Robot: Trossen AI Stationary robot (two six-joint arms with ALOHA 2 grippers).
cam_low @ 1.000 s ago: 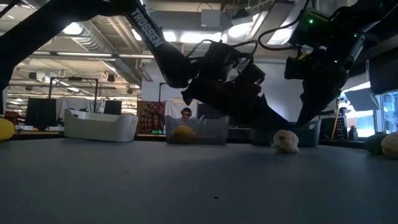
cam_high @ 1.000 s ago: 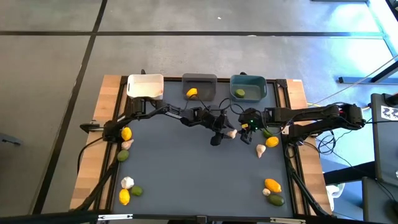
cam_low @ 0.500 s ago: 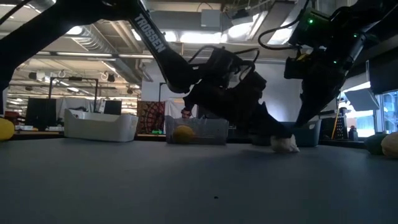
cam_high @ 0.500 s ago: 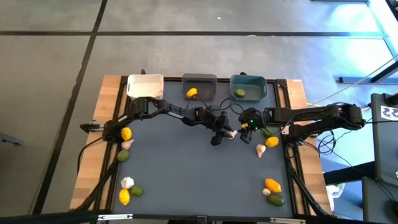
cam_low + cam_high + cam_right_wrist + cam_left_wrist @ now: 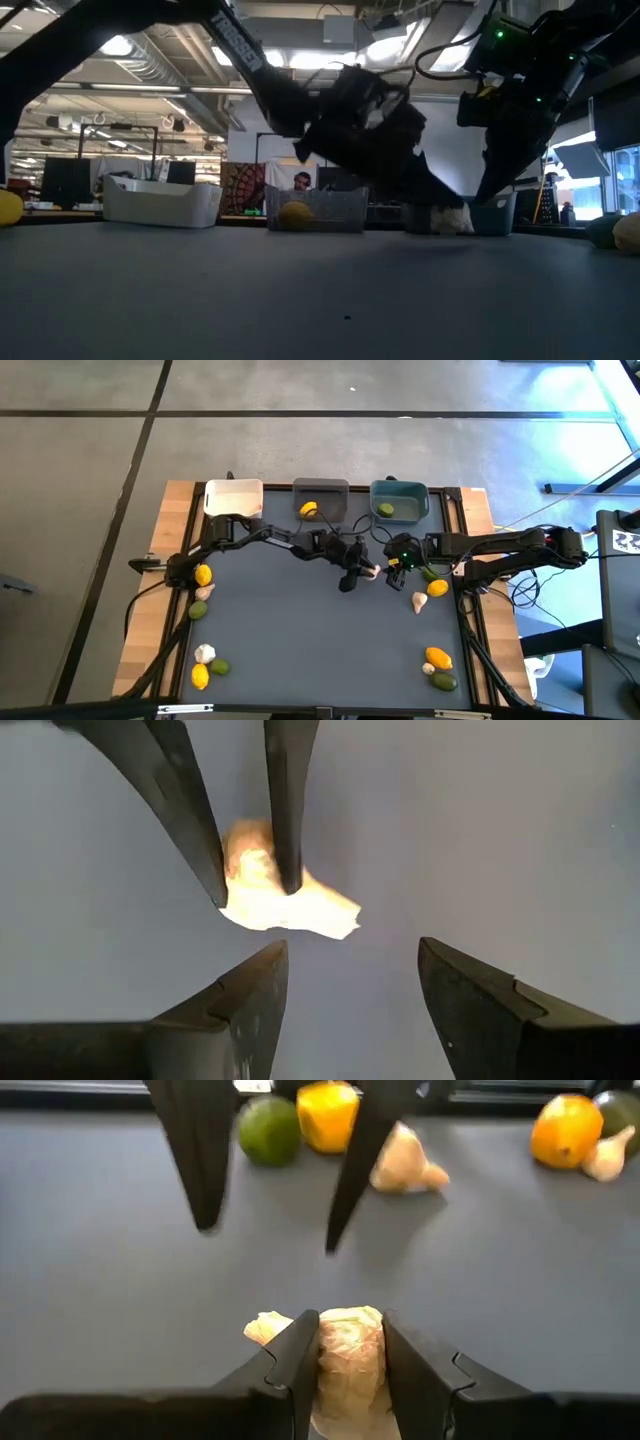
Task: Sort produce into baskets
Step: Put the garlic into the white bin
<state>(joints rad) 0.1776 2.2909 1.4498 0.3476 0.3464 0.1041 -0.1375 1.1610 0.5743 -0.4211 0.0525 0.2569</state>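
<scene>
Garlic bulb (image 5: 350,1355) — apparently between left jaws

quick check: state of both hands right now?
Left hand: closed on the garlic bulb.
Right hand: open, empty, just beside that bulb.

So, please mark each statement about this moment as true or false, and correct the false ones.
1. The left gripper is closed around a garlic bulb. True.
2. The white basket holds a lemon. False: nothing shows inside it; the lemon lies in the dark grey basket.
3. The teal basket holds a lime. True.
4. The right gripper holds a lime. False: it is open and holds nothing, beside the left gripper.
</scene>
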